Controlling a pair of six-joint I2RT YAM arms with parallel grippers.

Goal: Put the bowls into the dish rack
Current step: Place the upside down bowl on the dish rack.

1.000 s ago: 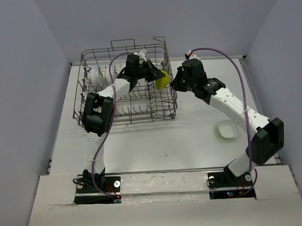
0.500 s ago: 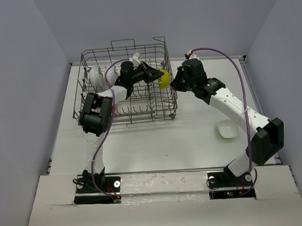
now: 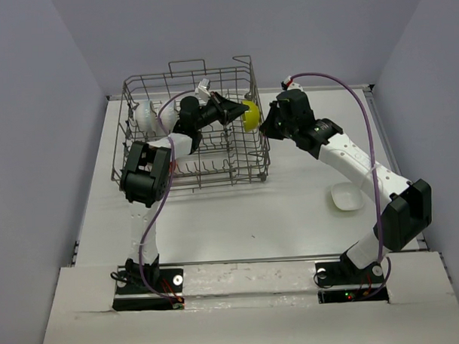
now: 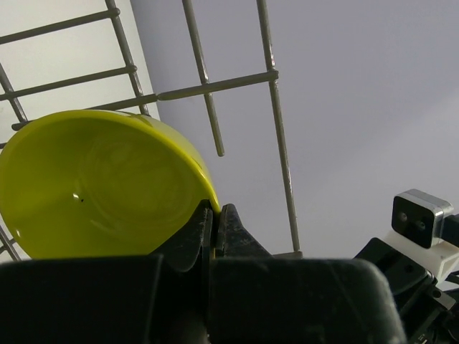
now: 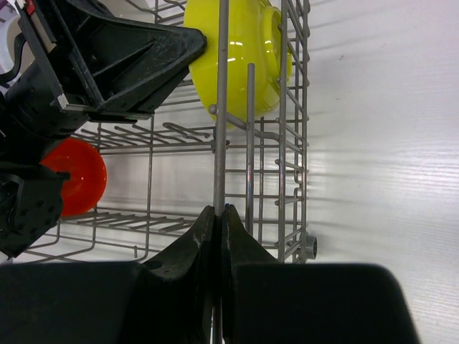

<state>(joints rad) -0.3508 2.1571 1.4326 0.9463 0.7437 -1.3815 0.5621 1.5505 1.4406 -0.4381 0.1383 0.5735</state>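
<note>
The grey wire dish rack [image 3: 192, 177] stands at the back left of the table. My left gripper [image 3: 239, 111] reaches inside it and is shut on the rim of a yellow bowl [image 3: 249, 116], held tilted against the rack's right wall. In the left wrist view the jaws [image 4: 215, 209] pinch the yellow bowl [image 4: 100, 186] in front of the rack wires [image 4: 276, 143]. My right gripper [image 3: 267, 125] is at the rack's right side. It [image 5: 220, 209] is shut on a rack wire [image 5: 221, 129], with the yellow bowl [image 5: 244, 50] just beyond.
A white bowl [image 3: 346, 196] lies on the table at the right, beside my right arm. A red bowl [image 5: 75, 175] sits inside the rack. A white object [image 3: 142, 117] rests in the rack's far left corner. Walls close in on both sides.
My left wrist has turned and carried the yellow bowl slightly up and right, closer to the rack's right wall. The right arm has stayed put.
</note>
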